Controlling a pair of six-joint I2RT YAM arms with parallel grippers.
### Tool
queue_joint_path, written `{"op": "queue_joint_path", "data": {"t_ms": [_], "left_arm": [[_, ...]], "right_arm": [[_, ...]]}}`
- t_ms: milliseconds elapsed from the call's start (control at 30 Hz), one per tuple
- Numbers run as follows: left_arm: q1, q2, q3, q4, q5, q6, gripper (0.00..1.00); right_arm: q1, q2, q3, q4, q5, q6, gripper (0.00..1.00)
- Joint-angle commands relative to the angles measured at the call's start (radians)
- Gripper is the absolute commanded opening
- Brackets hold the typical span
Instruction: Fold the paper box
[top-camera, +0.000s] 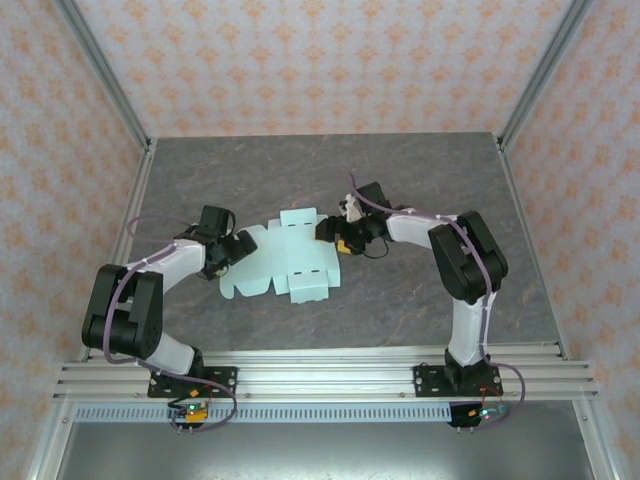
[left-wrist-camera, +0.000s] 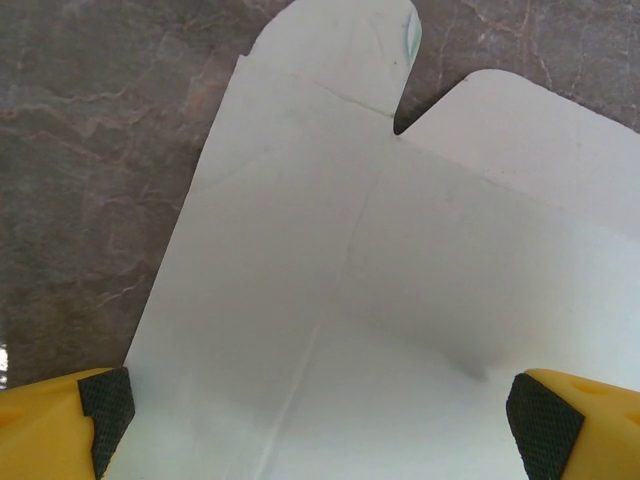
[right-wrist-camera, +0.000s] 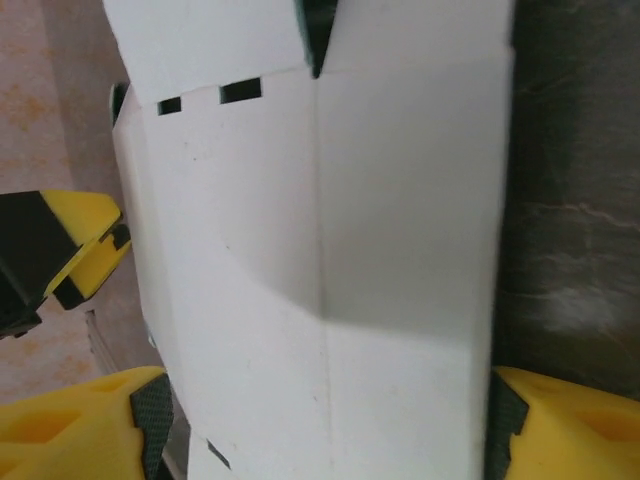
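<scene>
L wrist view, nearest the lens: two black pads (left-wrist-camera: 108, 410) on yellow fingers sit at the bottom corners, far apart. The left pincer (left-wrist-camera: 325, 425) is open w/ nothing clamped. Pale card of the paper box (left-wrist-camera: 400, 260) spreads between and past the pads, over the grey table (left-wrist-camera: 90, 150).

R wrist view: the right pincer (right-wrist-camera: 328, 425) has its pads (right-wrist-camera: 150, 425) either side of a card panel that runs from one pad to the other. Jaws are wide. Can't tell if the pads press the panel edges or just flank them, so no call on grip.

Where: in the top view the paper box (top-camera: 290, 262) lies mid-table between the two. The left pincer (top-camera: 238, 252) is at its left edge, the right pincer (top-camera: 335, 236) at its far-right corner.

Progress (my read): early.
- Sheet is a spread die-cut w/ flaps and tabs splayed. No walls up, nothing tucked.
- Slots (right-wrist-camera: 240, 92) stand empty.
- Shade changes along the crease mid-panel, poss. a slight bend, a fold just begun at most.
- Left to do: raise sides, fold flaps, lock tabs, close.

Hard to make out:
- Top view: pincer tips are small and sit under the wrists, so contact w/ the card isn't readable.
- R wrist view: a yellow-black part (right-wrist-camera: 55, 255) at left, prob. the other pincer, is cut off by the frame.
- Card runs out of both wrist frames, so the sheet outline there is unclear.
- Can't say if the right side of the sheet lies flat or is lifted.
</scene>
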Motion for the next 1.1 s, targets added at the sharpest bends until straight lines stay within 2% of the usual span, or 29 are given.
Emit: {"op": "queue_joint_path", "data": {"t_ms": [0, 167, 333, 400, 500, 533, 667, 800, 900, 1067], "left_arm": [[0.004, 0.044, -0.004, 0.001, 0.056, -0.021, 1.00], [0.005, 0.055, 0.013, -0.023, 0.049, -0.025, 1.00], [0.005, 0.035, 0.008, -0.034, 0.025, -0.018, 1.00], [0.006, 0.029, 0.019, -0.055, 0.024, -0.016, 1.00], [0.006, 0.011, 0.016, -0.042, 0.038, -0.014, 1.00], [0.009, 0.005, 0.025, -0.054, 0.044, -0.011, 1.00], [0.020, -0.069, 0.080, -0.120, 0.041, -0.005, 1.00], [0.048, -0.175, 0.159, -0.201, -0.006, 0.021, 1.00], [0.068, -0.242, 0.198, -0.223, -0.007, 0.024, 1.00], [0.101, -0.303, 0.221, -0.236, 0.031, 0.015, 1.00]], "right_arm": [[0.019, 0.047, -0.021, 0.112, -0.139, 0.087, 0.80], [0.018, 0.067, -0.049, 0.314, -0.213, 0.237, 0.74], [0.013, 0.066, -0.050, 0.380, -0.229, 0.286, 0.63], [0.013, 0.060, -0.051, 0.385, -0.228, 0.293, 0.56], [0.013, 0.052, -0.046, 0.377, -0.233, 0.275, 0.35], [0.014, 0.044, -0.042, 0.352, -0.227, 0.255, 0.33], [0.013, -0.013, -0.009, 0.179, -0.176, 0.099, 0.15], [0.012, -0.100, 0.115, -0.137, -0.052, -0.167, 0.05], [0.013, -0.159, 0.261, -0.367, 0.095, -0.353, 0.04], [0.053, -0.240, 0.514, -0.656, 0.495, -0.637, 0.04]]}}
